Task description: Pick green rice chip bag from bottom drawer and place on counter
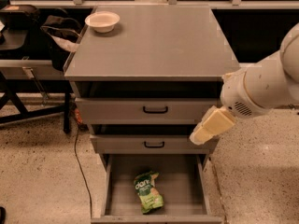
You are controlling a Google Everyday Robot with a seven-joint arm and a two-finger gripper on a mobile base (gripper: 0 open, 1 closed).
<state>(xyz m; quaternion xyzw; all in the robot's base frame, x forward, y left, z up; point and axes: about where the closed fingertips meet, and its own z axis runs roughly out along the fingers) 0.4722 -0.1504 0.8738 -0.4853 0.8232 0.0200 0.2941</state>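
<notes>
The green rice chip bag lies flat in the middle of the open bottom drawer, its dark logo toward the back. The grey counter tops the cabinet above it. My gripper hangs at the cabinet's right front corner, level with the middle drawer, above and to the right of the bag. It reaches in from the white arm on the right and holds nothing that I can see.
A white bowl sits on the counter's back left corner. Two upper drawers with black handles stick out slightly. A dark bag and a black stand are on the left, with a cable trailing on the speckled floor.
</notes>
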